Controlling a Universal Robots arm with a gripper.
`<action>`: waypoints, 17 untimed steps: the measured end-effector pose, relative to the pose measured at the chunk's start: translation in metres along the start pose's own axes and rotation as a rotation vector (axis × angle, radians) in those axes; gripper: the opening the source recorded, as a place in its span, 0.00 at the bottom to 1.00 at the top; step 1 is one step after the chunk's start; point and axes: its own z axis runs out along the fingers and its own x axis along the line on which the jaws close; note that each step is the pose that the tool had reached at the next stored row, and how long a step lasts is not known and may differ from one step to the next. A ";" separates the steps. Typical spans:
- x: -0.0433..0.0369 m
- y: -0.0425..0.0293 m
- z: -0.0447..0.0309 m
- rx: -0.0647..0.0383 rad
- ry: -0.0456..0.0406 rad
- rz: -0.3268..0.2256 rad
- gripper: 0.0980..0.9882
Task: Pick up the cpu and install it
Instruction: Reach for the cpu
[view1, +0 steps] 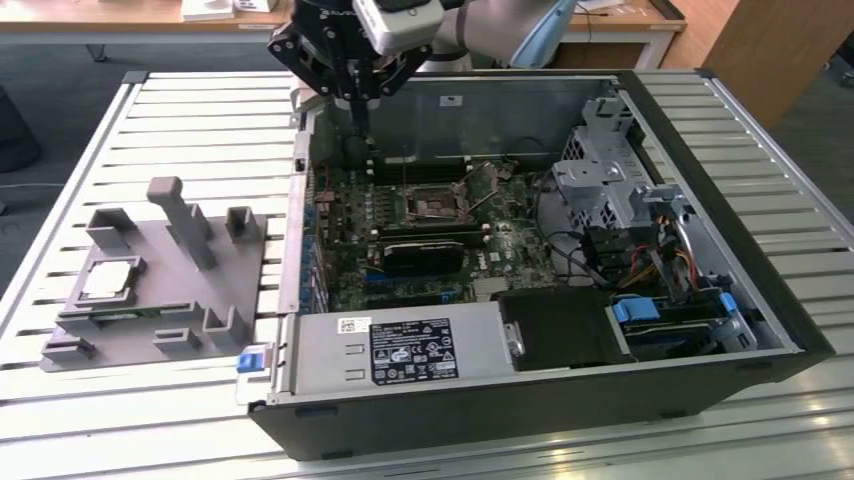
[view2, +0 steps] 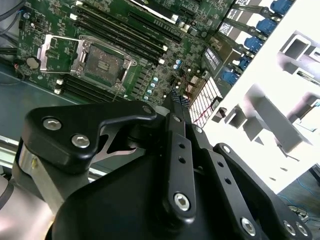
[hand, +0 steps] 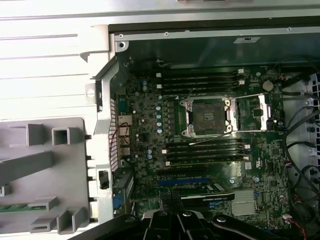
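The cpu (view1: 110, 280) lies flat on the grey tray (view1: 247, 280) at the exterior view's left, well apart from the gripper (view1: 360, 132). That one hangs over the far left corner of the open case (view1: 534, 410), fingers pinched together with nothing between them. In the first wrist view the socket (hand: 207, 116) on the motherboard (hand: 150, 165) has its cover flipped open.

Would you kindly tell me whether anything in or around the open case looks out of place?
Nothing looks damaged or spilled. The socket is empty with its metal retention frame swung open beside it, and the cpu lies flat on the grey fixture outside the case.
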 end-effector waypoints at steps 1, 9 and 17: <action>0.0004 0.0000 0.0000 0.000 0.0000 0.000 0.01; 0.0036 -0.0003 0.0001 0.000 0.0000 0.000 0.01; 0.0075 -0.0006 0.0003 0.000 0.0000 0.000 0.01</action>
